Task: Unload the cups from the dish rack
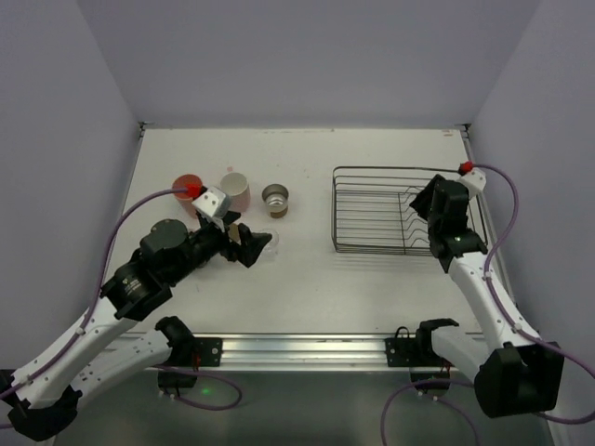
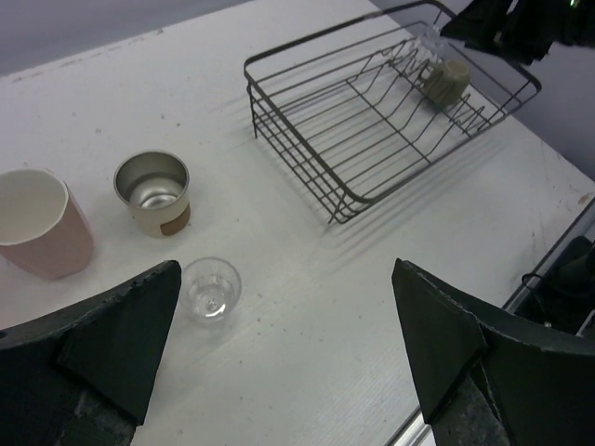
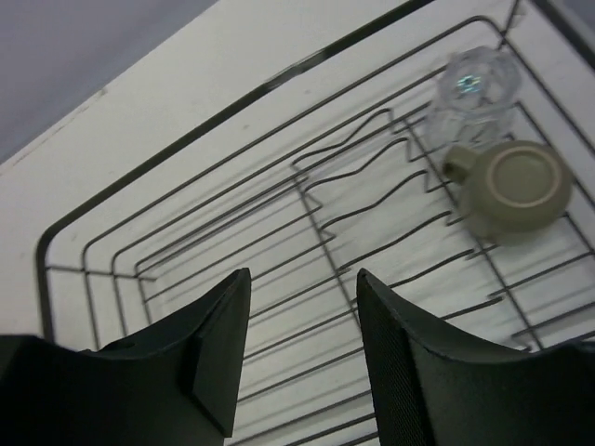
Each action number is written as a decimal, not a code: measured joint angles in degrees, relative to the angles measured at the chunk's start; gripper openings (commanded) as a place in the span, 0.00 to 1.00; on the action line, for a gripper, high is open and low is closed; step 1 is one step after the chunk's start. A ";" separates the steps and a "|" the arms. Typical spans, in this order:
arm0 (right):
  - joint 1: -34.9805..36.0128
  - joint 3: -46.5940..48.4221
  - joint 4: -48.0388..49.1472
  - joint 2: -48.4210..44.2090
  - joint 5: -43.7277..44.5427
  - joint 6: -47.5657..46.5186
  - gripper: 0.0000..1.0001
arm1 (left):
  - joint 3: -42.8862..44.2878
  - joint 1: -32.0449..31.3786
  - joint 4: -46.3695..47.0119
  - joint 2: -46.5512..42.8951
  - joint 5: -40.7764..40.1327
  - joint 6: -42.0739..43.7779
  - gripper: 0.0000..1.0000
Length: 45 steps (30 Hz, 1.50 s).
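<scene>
The dark wire dish rack (image 1: 372, 170) stands at the right of the table. An olive-grey mug (image 3: 514, 186) lies upturned in it beside a clear cup (image 3: 474, 88). My right gripper (image 1: 420, 206) hovers over the rack (image 3: 279, 82), open and empty (image 3: 302, 288). On the table at the left stand a salmon-orange cup (image 1: 187, 186), a pale pink cup (image 1: 234, 189), a shiny metal cup (image 1: 275, 198) and another clear cup (image 2: 211, 290). My left gripper (image 2: 286, 279) is open and empty well above the table, the clear cup beside its left finger. A beige cup shows partly beneath my left gripper.
White table (image 1: 307, 279) enclosed by grey walls at the left, back and right. An aluminium rail (image 1: 297, 348) with both arm bases runs along the near edge. The right arm (image 2: 521, 23) hangs over the rack's far end (image 2: 293, 149).
</scene>
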 measured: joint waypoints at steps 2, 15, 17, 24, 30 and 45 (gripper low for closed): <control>-3.76 1.75 -0.13 3.52 1.99 -0.68 0.50 | -3.74 0.00 0.42 -2.29 0.55 0.00 1.00; -16.94 17.59 0.46 28.37 3.85 -3.96 0.56 | -9.97 1.99 1.31 -4.00 6.58 0.15 1.00; -16.96 19.34 0.33 31.93 3.74 -4.33 0.62 | -9.97 2.23 1.46 -4.42 7.04 0.15 1.00; -17.27 22.25 -0.07 38.05 4.39 -5.73 0.72 | -9.99 3.37 2.21 -3.96 7.69 0.15 1.00; -17.62 22.29 -0.11 38.73 6.16 -6.60 0.74 | -9.99 3.72 2.23 -2.82 8.02 0.15 1.00; -18.93 31.93 -7.15 47.87 5.73 -7.58 0.62 | -10.01 5.29 2.62 -1.01 8.09 0.15 1.00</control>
